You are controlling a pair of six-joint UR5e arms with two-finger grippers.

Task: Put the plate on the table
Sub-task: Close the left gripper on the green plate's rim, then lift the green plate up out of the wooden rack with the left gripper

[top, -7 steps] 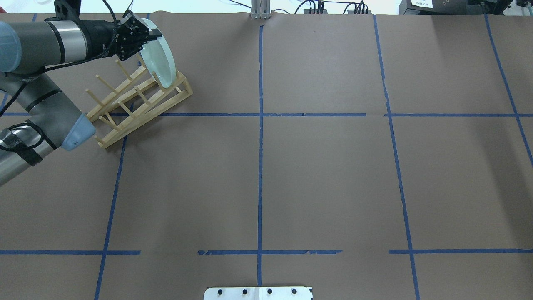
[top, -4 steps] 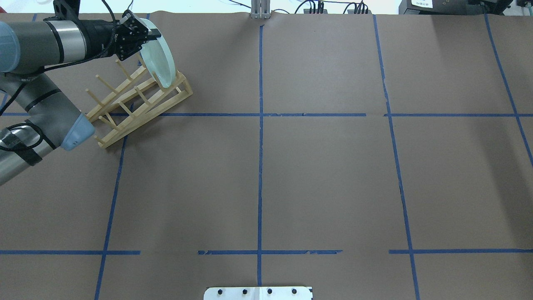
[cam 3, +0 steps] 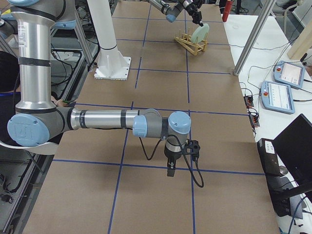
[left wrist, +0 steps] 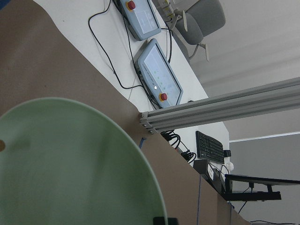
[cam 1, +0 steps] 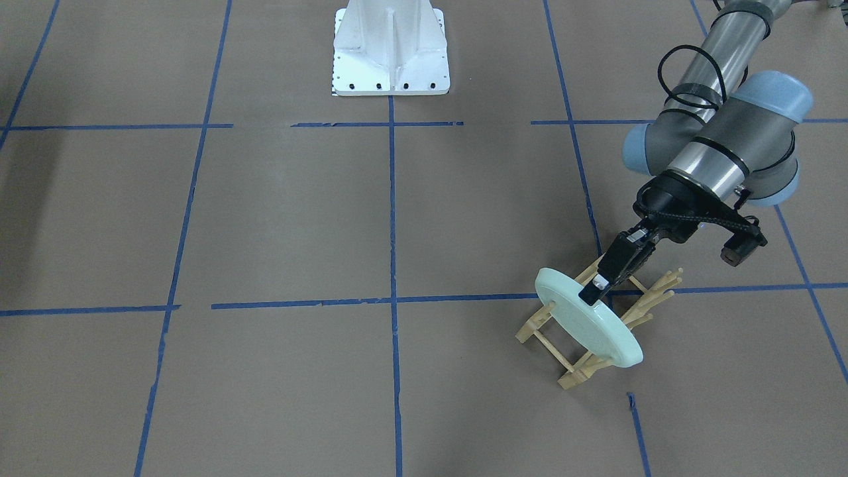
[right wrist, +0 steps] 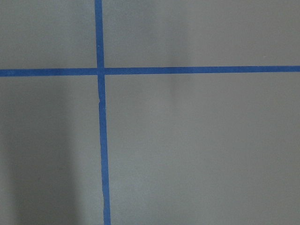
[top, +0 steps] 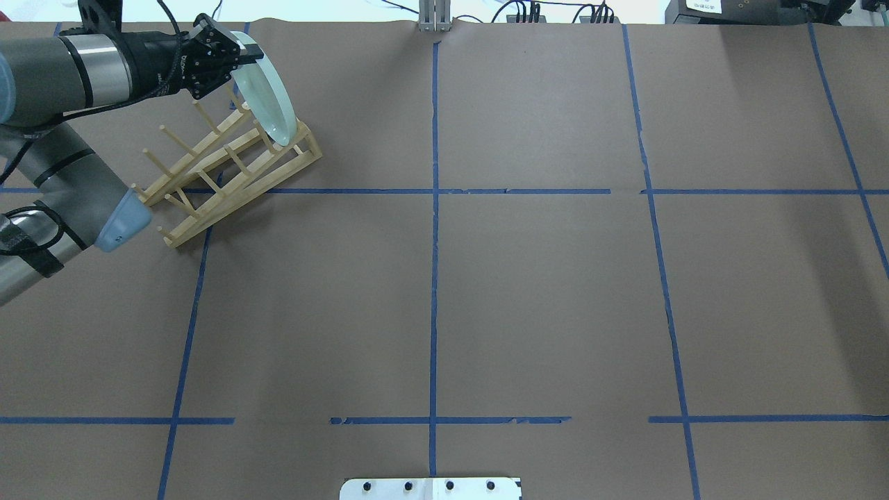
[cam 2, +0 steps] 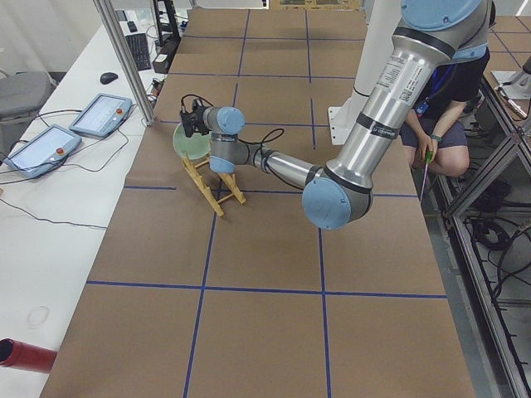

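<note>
The pale mint-green plate [top: 267,97] stands on edge, tilted, at the far end of a wooden peg rack [top: 229,173], its lower edge between the rack's rails. My left gripper [top: 243,54] is shut on the plate's upper rim. In the front-facing view one finger [cam 1: 594,286] presses on the plate [cam 1: 589,328]. The left wrist view shows the plate [left wrist: 70,164] filling its lower left. The brown table [top: 542,298] has blue tape lines. My right gripper [cam 3: 170,171] hangs point-down just above the table; I cannot tell whether it is open or shut.
The white robot base [cam 1: 391,53] stands at the table's near edge. A metal post [top: 434,17] rises at the far edge. Control pendants [cam 3: 287,73] lie on a side table beyond. A seated person [cam 2: 448,108] is behind the robot.
My left gripper has shifted slightly toward the far left with the plate's upper rim. The plate leans a little more; its lower edge stays at the rack.
</note>
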